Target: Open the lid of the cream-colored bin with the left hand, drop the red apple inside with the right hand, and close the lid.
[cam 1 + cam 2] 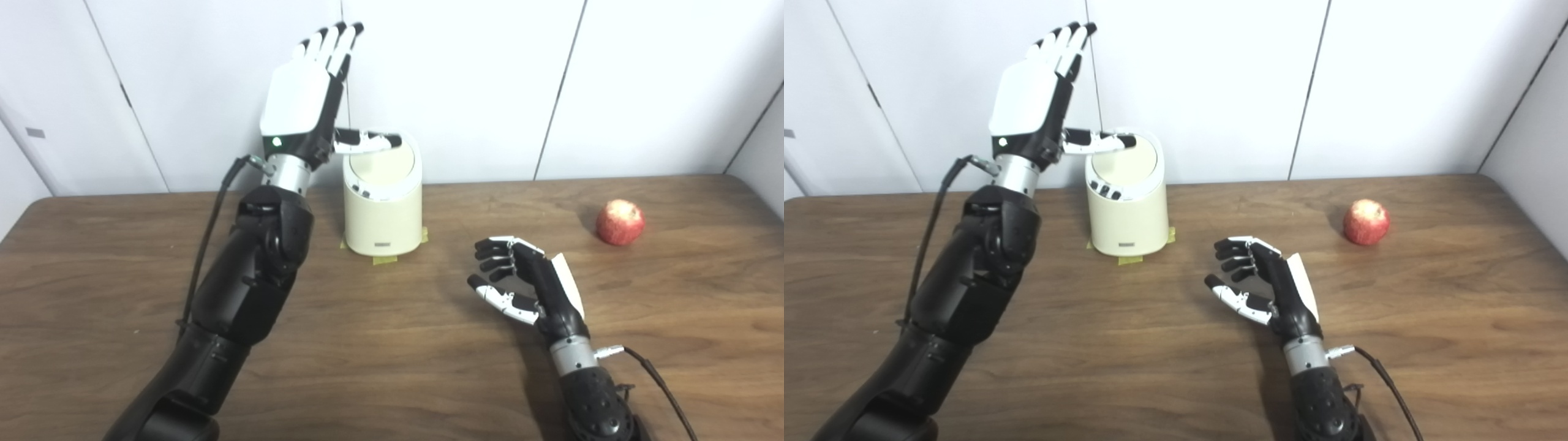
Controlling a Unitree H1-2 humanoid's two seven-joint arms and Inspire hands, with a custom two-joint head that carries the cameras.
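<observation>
Bin (383,211) set upright on worktop (392,367), toward rear, lid (381,166) on top. Apple (620,222) placed well right of bin, on worktop. Right hand (520,278) positioned in front of bin, to its right, between bin and apple. Left hand (303,107) raised just left of bin, thumb extended over lid.

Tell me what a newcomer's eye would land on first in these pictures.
First the left hand, raised high at the back left with fingers straight up and its thumb stretched over the closed lid of the cream bin. Next the red apple, alone on the wooden table at the far right. The right hand waits half-curled and empty above the table between bin and apple.
</observation>
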